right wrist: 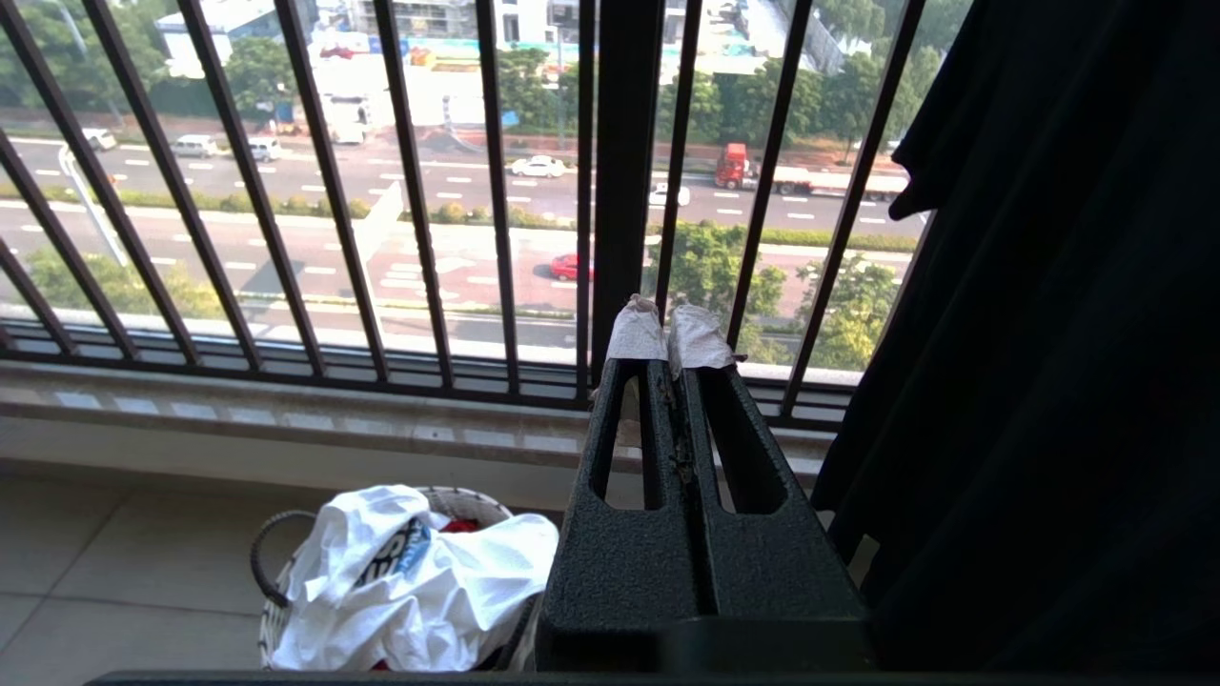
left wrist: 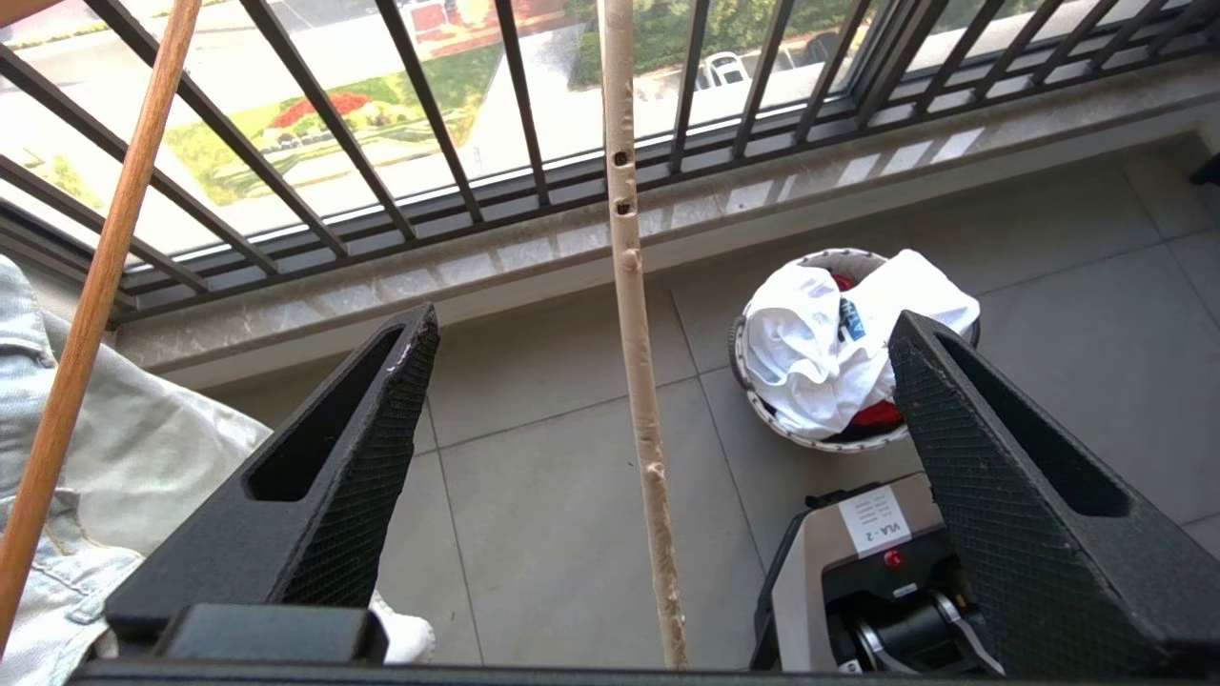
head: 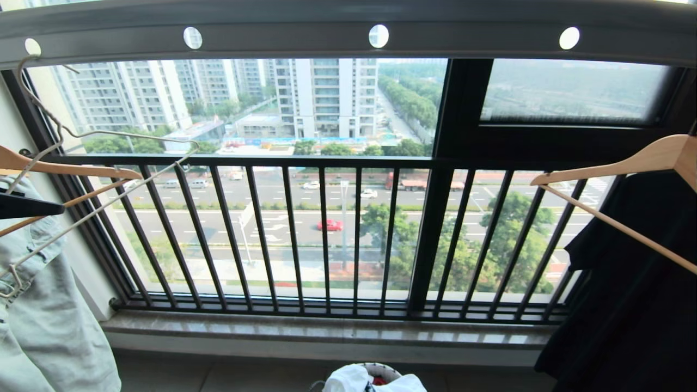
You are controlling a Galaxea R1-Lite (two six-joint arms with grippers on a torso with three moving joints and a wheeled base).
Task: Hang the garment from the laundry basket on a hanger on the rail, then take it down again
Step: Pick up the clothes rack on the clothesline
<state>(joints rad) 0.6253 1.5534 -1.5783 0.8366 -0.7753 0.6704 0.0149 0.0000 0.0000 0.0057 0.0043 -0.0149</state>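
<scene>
The rail (head: 348, 35) spans the top. The hanger (head: 103, 163) hangs from its left end, beside a pale denim garment (head: 43, 326). Near centre, the laundry basket (head: 375, 375) holds the garment (head: 348, 378).

Robot base (left wrist: 863, 562) label: white sticker reads "VLA - 2"; smaller lines above it too small to read.
Garment (right wrist: 410, 581) logo: white lettering on blue, crumpled, unreadable.

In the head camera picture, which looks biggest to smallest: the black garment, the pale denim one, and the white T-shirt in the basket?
1. Black garment, on the right.
2. Pale denim garment, on the left.
3. White T-shirt, only partly in frame and farther away, so its true size is unsure.
</scene>
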